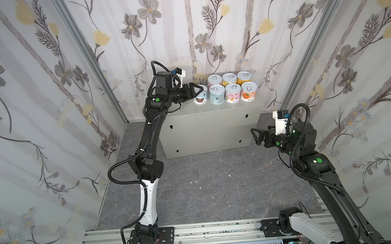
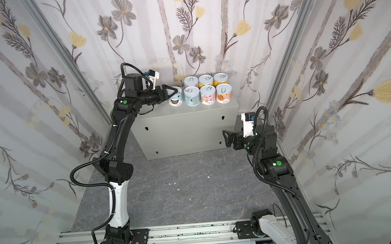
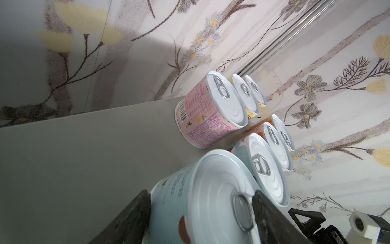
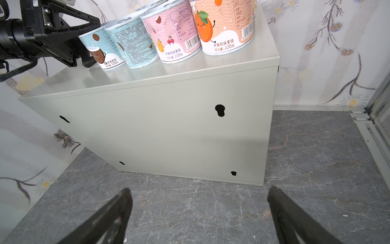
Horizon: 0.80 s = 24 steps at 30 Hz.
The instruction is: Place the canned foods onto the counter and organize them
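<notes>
cans: 7 on tabletop, 3 back, 4 front | left pincer clamped on leftmost front can | right pincer wide, empty, mid-right of frame, well apart from cans

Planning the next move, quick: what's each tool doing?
Left tool: jaws around the coconut can; grip cannot be told.
Right tool: open, empty.

Seven short tins with white pull-tab lids stand upright on the grey-beige table, three in a back row and four in front. The front row's leftmost, a light blue coconut tin, sits just beside its neighbour.
</notes>
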{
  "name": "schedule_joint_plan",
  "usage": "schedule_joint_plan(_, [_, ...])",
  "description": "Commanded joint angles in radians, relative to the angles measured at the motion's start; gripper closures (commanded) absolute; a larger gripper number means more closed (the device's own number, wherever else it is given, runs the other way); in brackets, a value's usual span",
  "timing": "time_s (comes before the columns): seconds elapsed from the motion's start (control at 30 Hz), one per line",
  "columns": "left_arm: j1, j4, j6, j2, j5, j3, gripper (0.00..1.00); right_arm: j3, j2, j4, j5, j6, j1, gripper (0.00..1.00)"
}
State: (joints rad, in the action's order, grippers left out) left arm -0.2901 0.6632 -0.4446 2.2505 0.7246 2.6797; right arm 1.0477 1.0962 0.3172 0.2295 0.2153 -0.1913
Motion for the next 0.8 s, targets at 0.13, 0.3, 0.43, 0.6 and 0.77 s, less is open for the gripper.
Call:
schedule_joint_plan(0.13, [-0.007, 0.073, 0.053, -0.016, -0.026, 0.003, 0.24, -0.013, -0.008, -0.021, 0.006, -0.007, 0.0, 0.0])
schedule_joint_plan(0.3, [-0.011, 0.075, 0.057, -0.024, -0.025, -0.012, 0.25, -0.019, -0.009, -0.024, 0.005, -0.007, -0.001, 0.0])
schedule_joint_plan(0.43, [-0.014, 0.073, 0.055, -0.029, -0.028, -0.021, 0.25, -0.021, -0.014, -0.024, 0.004, -0.007, -0.001, 0.0])
schedule_joint_plan(0.6, [-0.015, 0.069, 0.057, -0.032, -0.028, -0.031, 0.25, -0.026, -0.017, -0.024, 0.002, -0.007, 0.0, 0.0])
schedule_joint_plan(0.77, [-0.02, 0.06, 0.053, -0.031, -0.024, -0.031, 0.25, -0.028, -0.022, -0.024, 0.002, -0.007, 0.001, 0.0])
